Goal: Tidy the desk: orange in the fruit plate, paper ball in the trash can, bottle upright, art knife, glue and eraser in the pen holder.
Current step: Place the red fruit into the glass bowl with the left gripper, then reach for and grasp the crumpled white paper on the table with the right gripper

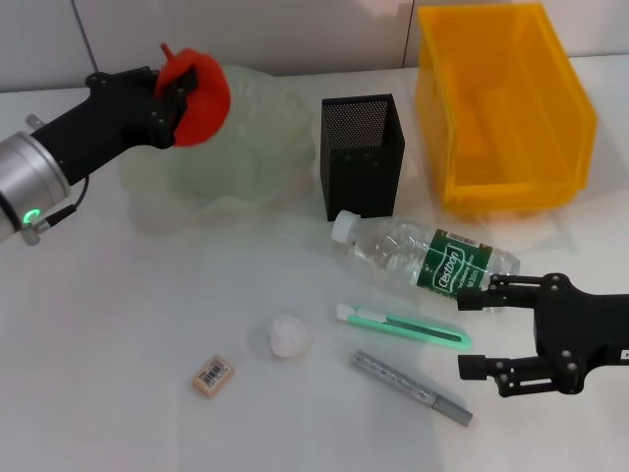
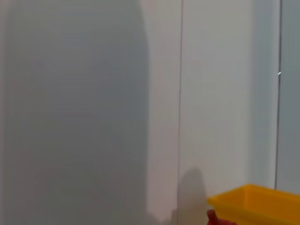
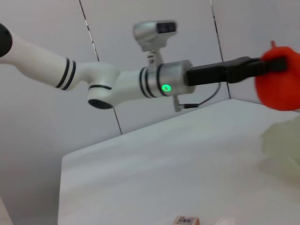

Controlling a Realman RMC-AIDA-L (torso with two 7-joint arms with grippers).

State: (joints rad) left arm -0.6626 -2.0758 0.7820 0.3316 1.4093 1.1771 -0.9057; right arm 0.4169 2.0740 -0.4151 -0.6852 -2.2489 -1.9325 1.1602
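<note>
White desk (image 1: 118, 324): left gripper (image 1: 177, 88), upper left, clamped on orange (image 1: 201, 98) above fruit plate (image 1: 246, 147); right gripper (image 1: 482, 329), lower right, jaws apart beside bottle (image 1: 423, 256).

Head view down over the table (image 1: 118, 324); wrist views level, both catching the orange (image 3: 279, 79).

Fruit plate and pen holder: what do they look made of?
Fruit plate: looks like translucent pale-green plastic or glass with a wavy rim; the table shows through it. Pen holder: apparently black metal mesh, with fine perforations visible on its walls.
</note>
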